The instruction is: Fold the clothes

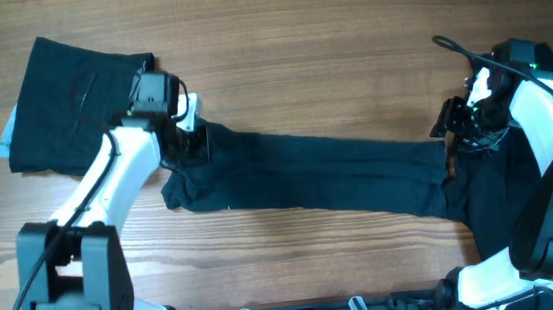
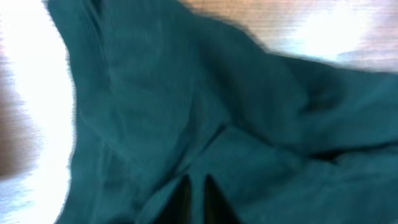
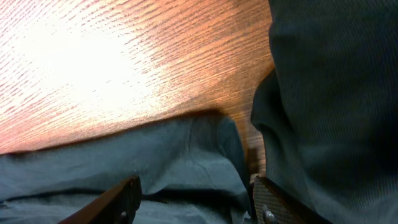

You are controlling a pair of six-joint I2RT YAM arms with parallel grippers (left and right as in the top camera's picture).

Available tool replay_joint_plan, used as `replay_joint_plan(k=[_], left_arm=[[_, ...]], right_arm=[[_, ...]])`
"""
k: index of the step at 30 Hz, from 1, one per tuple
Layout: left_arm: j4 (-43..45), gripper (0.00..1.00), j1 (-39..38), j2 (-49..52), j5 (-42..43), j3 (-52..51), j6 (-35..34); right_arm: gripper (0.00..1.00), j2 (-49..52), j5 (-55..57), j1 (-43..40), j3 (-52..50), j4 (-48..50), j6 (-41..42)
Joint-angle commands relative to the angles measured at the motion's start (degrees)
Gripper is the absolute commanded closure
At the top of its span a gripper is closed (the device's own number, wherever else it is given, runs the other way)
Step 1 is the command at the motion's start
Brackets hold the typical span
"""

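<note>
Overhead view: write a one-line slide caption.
Dark garment drawn out across wooden table, left gripper shut on one end, right gripper open at the other.

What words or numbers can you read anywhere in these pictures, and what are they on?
None can be read.
There is no print on the stretched garment, the folded garment or the wooden table.
Both wrist views are close-ups of cloth and wood, with no lettering.

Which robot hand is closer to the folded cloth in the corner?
Left. The left gripper is just beside the folded cloth, at the near end of the long cloth. The right gripper is far across the table, at the long cloth's other end.
</note>
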Motion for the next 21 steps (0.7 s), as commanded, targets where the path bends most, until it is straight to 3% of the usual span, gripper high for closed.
replay_joint_plan(k=[1, 5, 7, 10, 14, 18, 21], left_arm=[[6.67, 0.96, 0.26, 1.99, 0.37, -7.21, -2.54], [10.69, 0.96, 1.44, 5.60, -17.20, -10.88, -13.64], [10.40, 0.96, 3.89, 6.78, -20.55, -10.95, -17.64], [10.97, 0.96, 11.04, 6.86, -20.06, -10.82, -19.23], [14.27, 0.96, 16.94, 6.82, -6.56, -10.67, -12.87], [15.34, 0.96, 16.39, 6.82, -5.05, -10.67, -12.70], [15.21, 0.96, 15.52, 6.82, -5.03, -10.67, -12.72]], right_arm=[[0.37, -1.05, -1.42, -0.28, 0.81, 0.09, -0.81], [0.33, -1.03, -2.25, -0.26, 0.24, 0.39, -1.07], [0.32, -0.79, -2.32, -0.26, -0.66, 0.79, -2.01], [0.32, -0.26, -2.34, -0.26, -3.72, 1.46, -2.25], [0.39, -0.26, -14.10, 0.42, -6.43, 2.69, -9.77], [0.39, -0.26, -19.47, 3.98, -8.55, 6.71, -11.85], [0.45, -0.26, -16.57, 7.45, -10.38, 11.87, -6.91]])
